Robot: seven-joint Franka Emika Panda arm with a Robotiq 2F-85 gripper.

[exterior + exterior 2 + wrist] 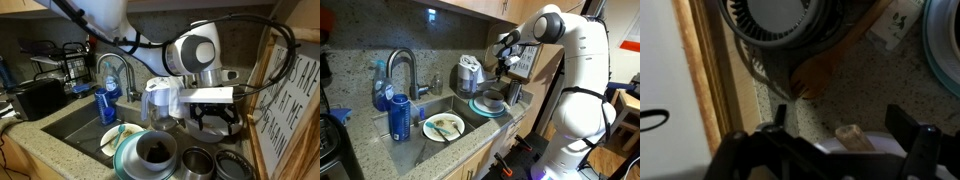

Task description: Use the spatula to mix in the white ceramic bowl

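The white ceramic bowl (155, 151) (493, 100), dark inside, sits on a wider teal-rimmed dish (124, 160) at the counter's front beside the sink. My gripper (215, 124) (502, 72) hangs open above the counter, to the side of the bowl and apart from it. In the wrist view the gripper (840, 125) is open, its dark fingers (906, 126) spread wide. Between and below them lies a pale rounded handle end (853, 137), apparently the spatula, untouched. The spatula's head is hidden. I cannot make it out in either exterior view.
A shiny metal cup and a dark grey ribbed item stand beside the white bowl. A white pitcher (160, 100) stands behind it. In the sink lie a white plate with a teal-blue utensil (443, 127) and a blue bottle (400, 116). A framed sign (290, 100) leans close to the gripper.
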